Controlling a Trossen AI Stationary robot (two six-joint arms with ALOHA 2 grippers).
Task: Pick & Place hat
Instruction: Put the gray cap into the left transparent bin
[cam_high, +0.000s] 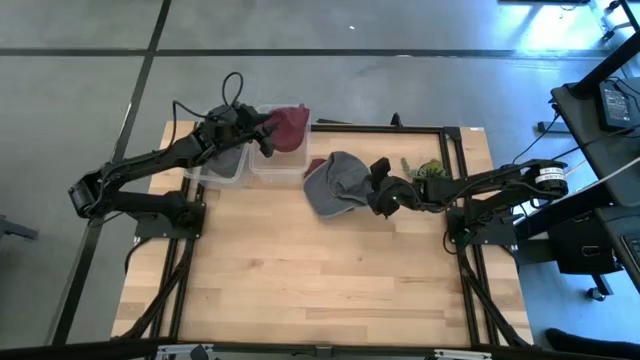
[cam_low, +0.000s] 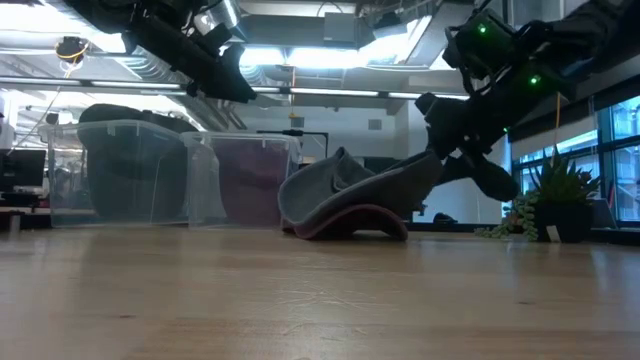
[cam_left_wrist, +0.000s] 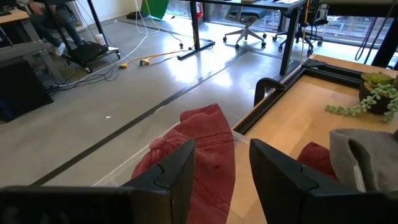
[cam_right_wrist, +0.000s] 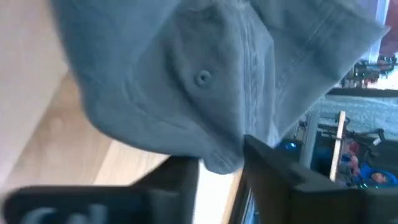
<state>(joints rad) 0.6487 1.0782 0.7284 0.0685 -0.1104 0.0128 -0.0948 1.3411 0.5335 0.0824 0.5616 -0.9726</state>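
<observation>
A grey hat (cam_high: 338, 182) lies near the table's far edge, its lower rim (cam_low: 300, 215) resting on a red hat (cam_low: 350, 222) beneath it. My right gripper (cam_high: 380, 193) comes in from the table's right and is closing on the grey hat (cam_right_wrist: 186, 81). A second red hat (cam_high: 290, 125) lies in a clear bin (cam_high: 278, 168). My left gripper (cam_high: 262, 133) hovers open above that bin. In the left wrist view this red hat (cam_left_wrist: 208, 152) shows beyond the spread fingers; I cannot tell whether they touch it. My right gripper has the grey hat's edge (cam_right_wrist: 221, 160) on its right-hand side between the two fingers (cam_right_wrist: 273, 171), coming in roughly level from the table's right. The right-hand side (cam_low: 420, 172) is raised, so the hat tilts. Its left side stays down on the red hat.
A second clear bin (cam_high: 222, 165) with dark hats stands left of the first. A small potted plant (cam_high: 430, 170) sits near the far right corner, behind my right gripper. The near half of the wooden table (cam_high: 320, 280) is bare wood.
</observation>
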